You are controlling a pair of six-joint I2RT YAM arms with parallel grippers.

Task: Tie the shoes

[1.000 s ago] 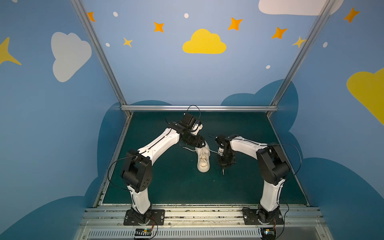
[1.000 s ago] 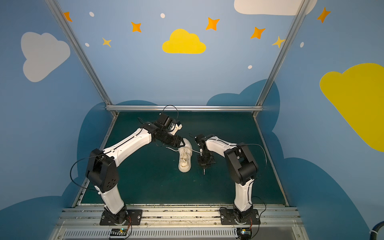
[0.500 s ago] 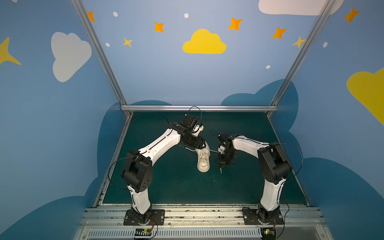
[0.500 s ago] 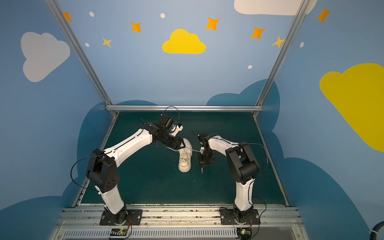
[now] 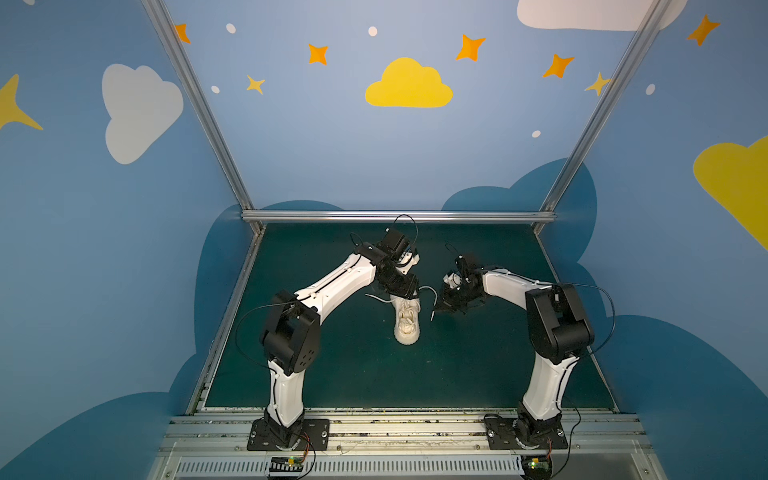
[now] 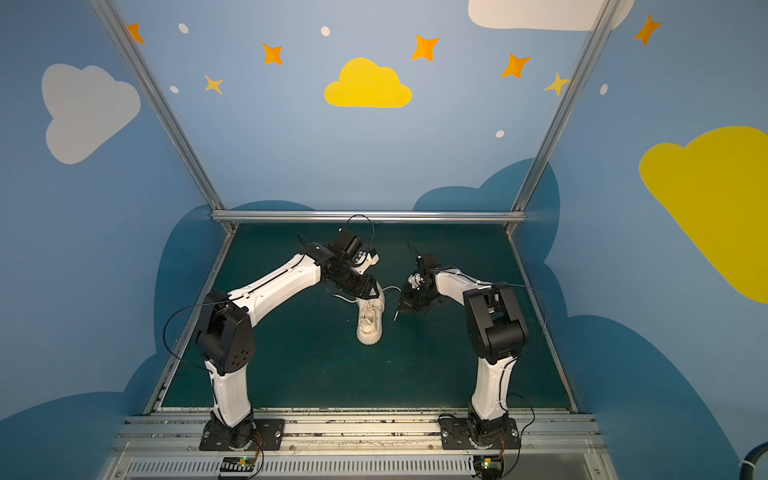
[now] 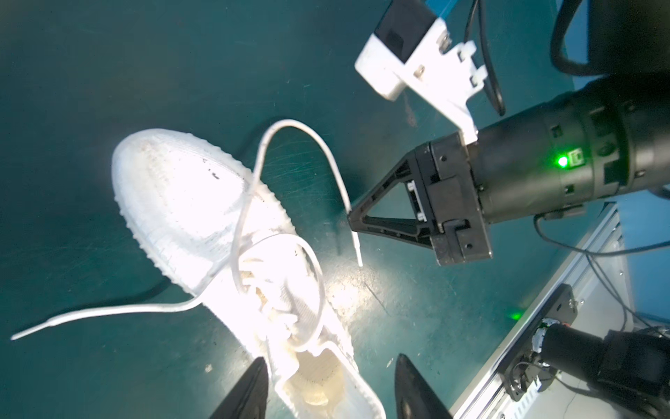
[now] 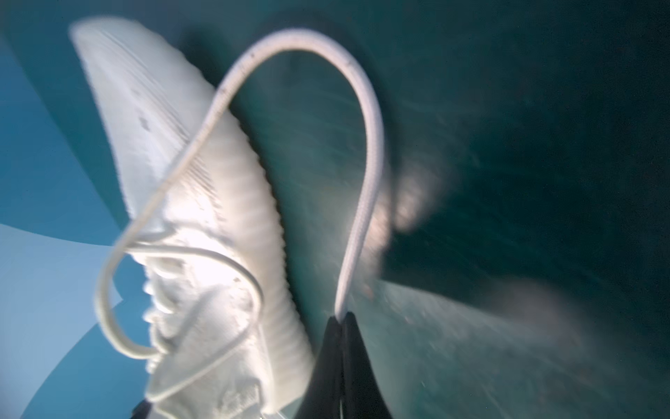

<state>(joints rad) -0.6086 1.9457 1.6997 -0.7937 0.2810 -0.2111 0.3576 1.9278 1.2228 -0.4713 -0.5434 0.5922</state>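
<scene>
A cream-white shoe (image 5: 407,326) (image 6: 369,326) lies on the green mat, toe toward the back. My left gripper (image 5: 405,293) (image 7: 330,362) hovers open over it, one black finger (image 7: 253,384) close against the shoe's side, the other standing clear. My right gripper (image 5: 435,309) (image 6: 398,309) (image 8: 342,319) is shut on one lace (image 7: 301,127) (image 8: 366,90), which arcs up from the shoe (image 7: 188,196) (image 8: 203,188); the lace's tip (image 7: 357,250) hangs past the fingers. The other lace (image 7: 101,312) trails loose on the mat. A slack loop (image 7: 311,261) lies over the tongue.
The green mat (image 5: 332,365) is walled in by blue panels with aluminium posts. An aluminium rail (image 5: 374,419) (image 7: 544,308) carrying both arm bases runs along the front edge.
My right gripper has carried its lace away from the front edge and a little toward the shoe. The left gripper has shifted a little to the right over the shoe.
</scene>
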